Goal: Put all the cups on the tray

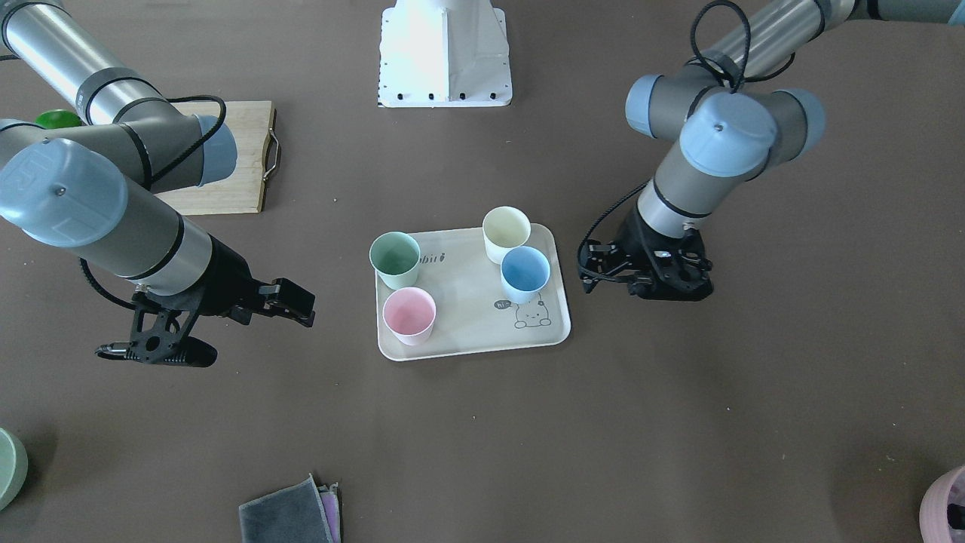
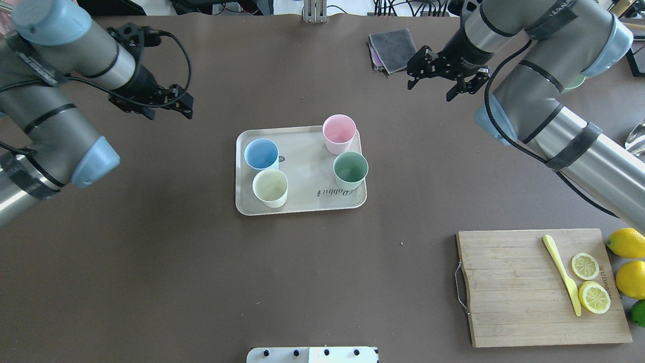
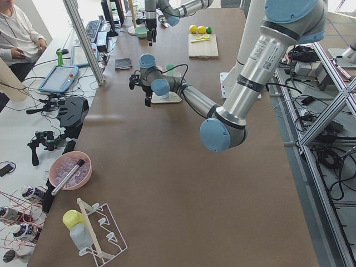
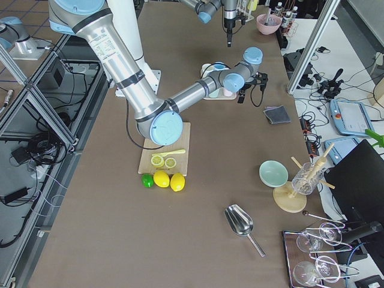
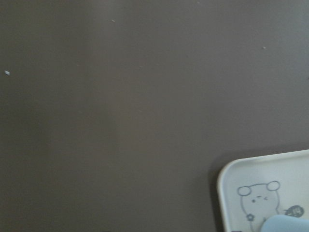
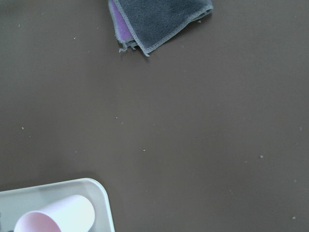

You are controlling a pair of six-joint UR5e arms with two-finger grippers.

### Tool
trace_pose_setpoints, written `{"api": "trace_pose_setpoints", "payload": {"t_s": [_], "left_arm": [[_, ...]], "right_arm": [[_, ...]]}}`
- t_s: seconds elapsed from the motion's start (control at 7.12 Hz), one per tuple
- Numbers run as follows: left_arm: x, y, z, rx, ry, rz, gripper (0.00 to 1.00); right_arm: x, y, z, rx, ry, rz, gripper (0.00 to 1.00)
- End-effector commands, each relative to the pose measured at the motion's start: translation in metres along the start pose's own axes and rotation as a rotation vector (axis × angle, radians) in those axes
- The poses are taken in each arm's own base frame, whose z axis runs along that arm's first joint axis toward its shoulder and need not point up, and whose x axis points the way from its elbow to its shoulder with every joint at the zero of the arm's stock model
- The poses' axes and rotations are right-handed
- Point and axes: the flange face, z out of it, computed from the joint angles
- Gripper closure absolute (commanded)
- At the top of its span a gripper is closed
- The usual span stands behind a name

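The beige tray point(image 2: 302, 161) lies mid-table with all four cups standing upright on it: light blue point(image 2: 261, 153), cream white point(image 2: 270, 185), pale pink point(image 2: 338, 130) and sage green point(image 2: 350, 168). In the front-facing view they show on the tray point(image 1: 467, 317) as green point(image 1: 394, 255), cream point(image 1: 506, 228), blue point(image 1: 525, 271) and pink point(image 1: 408, 313). My left gripper point(image 2: 169, 113) hovers off the tray's far left corner, apparently open and empty. My right gripper point(image 2: 428, 91) hovers beyond the tray's far right corner, apparently open and empty. Neither touches a cup.
A wooden cutting board point(image 2: 514, 287) with a yellow knife and lemon slices lies at the near right, with lemons beside it. A grey cloth point(image 2: 393, 48) lies at the far edge. A green bowl point(image 1: 7, 467) and a pink bowl point(image 1: 946, 505) sit at the far corners.
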Motion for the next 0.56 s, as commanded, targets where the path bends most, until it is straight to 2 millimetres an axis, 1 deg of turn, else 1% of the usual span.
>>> {"api": "trace_pose_setpoints", "payload": {"t_s": [0.0,0.14,0.28,0.42], "left_arm": [[-0.158,0.003,-0.045,0.008,-0.068,0.141,0.02],[-0.201,0.002,-0.065,0.001,-0.11,0.179,0.02],[-0.24,-0.001,-0.078,-0.027,-0.153,0.216,0.02],[-0.277,-0.005,-0.098,-0.027,-0.178,0.228,0.02]], "right_arm": [[0.099,-0.02,-0.023,0.021,0.046,-0.079,0.0],[0.166,-0.028,-0.034,0.03,0.086,-0.12,0.0],[0.233,-0.025,-0.042,0.026,0.127,-0.191,0.0],[0.305,-0.015,-0.055,0.019,0.159,-0.217,0.0]]}}
